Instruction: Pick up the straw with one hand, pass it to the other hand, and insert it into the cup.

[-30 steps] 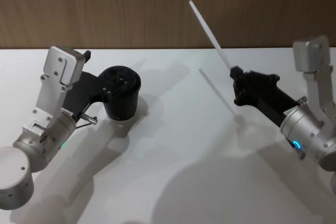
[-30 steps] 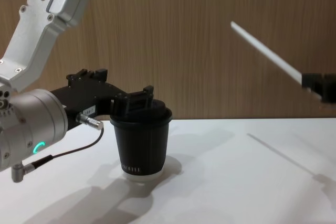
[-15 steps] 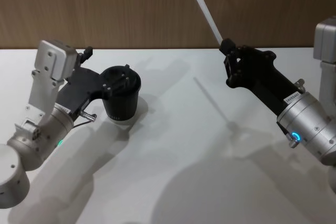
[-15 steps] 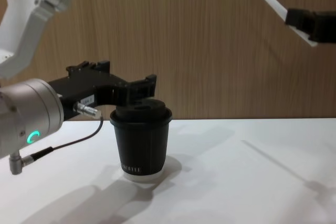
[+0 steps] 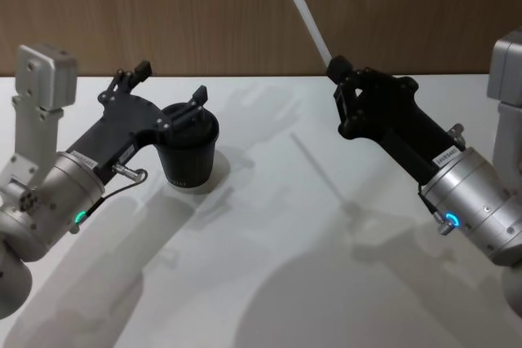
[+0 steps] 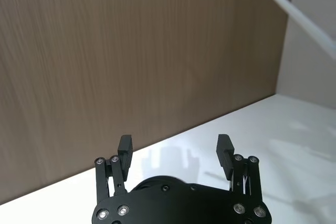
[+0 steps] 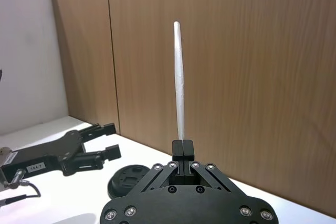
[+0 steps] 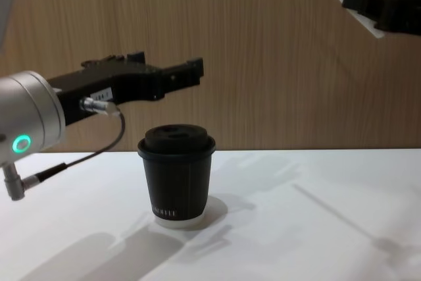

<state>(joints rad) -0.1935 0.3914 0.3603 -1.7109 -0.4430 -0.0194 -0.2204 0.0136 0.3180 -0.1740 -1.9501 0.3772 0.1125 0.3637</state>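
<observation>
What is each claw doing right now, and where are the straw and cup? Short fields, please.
right claw: shut on the straw, raised above the table
straw: held near its lower end, slanting upward
left claw: open, empty, near the cup and higher than it
cup: upright on the table, lid on
straw in cup: not yet

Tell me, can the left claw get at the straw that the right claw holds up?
Probably yes. The left claw is open above the cup, most of the straw stands free beyond the right claw, and nothing lies between them.
</observation>
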